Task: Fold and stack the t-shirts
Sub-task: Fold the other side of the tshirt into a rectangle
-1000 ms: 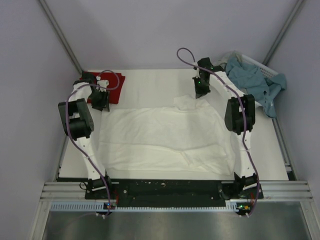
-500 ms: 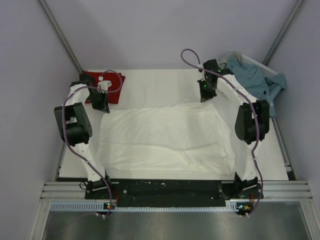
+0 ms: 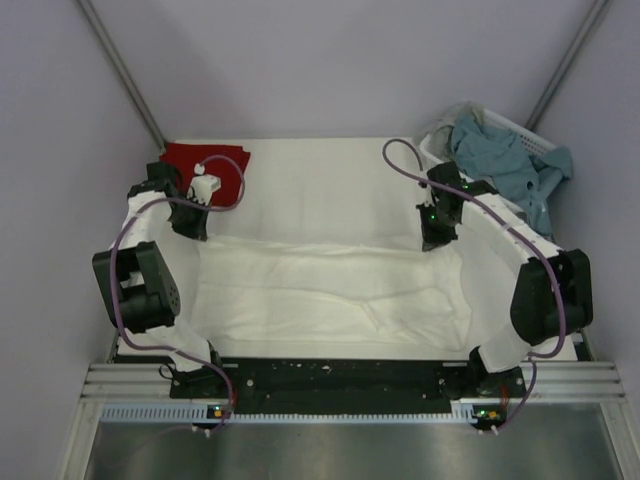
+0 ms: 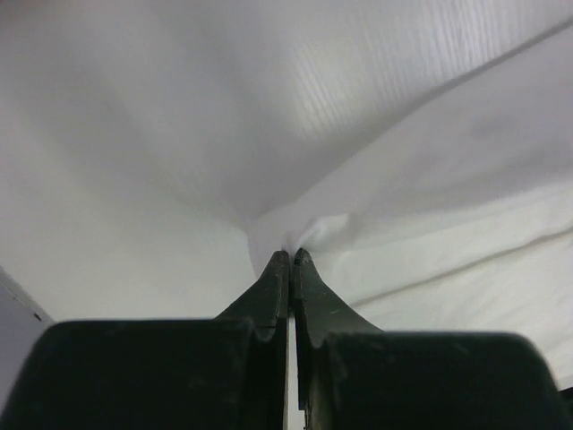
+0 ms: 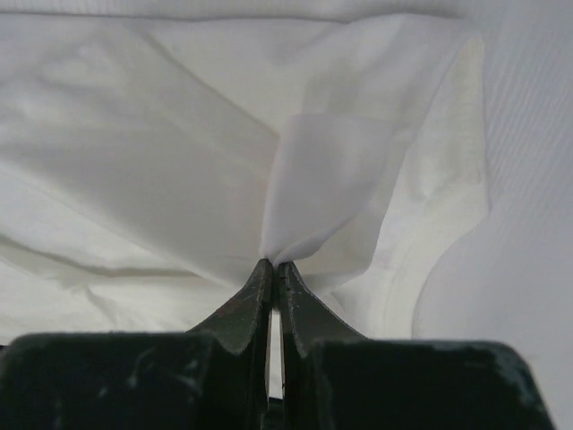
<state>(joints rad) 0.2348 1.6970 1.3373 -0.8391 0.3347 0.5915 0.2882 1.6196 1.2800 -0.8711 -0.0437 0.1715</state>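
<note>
The large white t-shirt (image 3: 330, 290) lies spread across the table, its print hidden. My left gripper (image 3: 195, 232) is shut on the shirt's far left corner; in the left wrist view the jaws (image 4: 292, 255) pinch a peak of white cloth (image 4: 376, 179). My right gripper (image 3: 432, 240) is shut on the shirt's far right corner; in the right wrist view the jaws (image 5: 273, 263) pinch a fold of white cloth (image 5: 331, 179). The dark red t-shirt (image 3: 195, 160) lies folded at the far left corner, behind the left gripper.
A white slotted basket (image 3: 520, 130) holding a blue-grey cloth (image 3: 510, 165) stands at the far right. The white table top (image 3: 320, 180) shows beyond the shirt. Grey walls enclose the table.
Both grippers have moved toward the near edge, drawing the shirt's far edge back over itself. The raised corner at the far right is gone. More of the red shirt shows.
</note>
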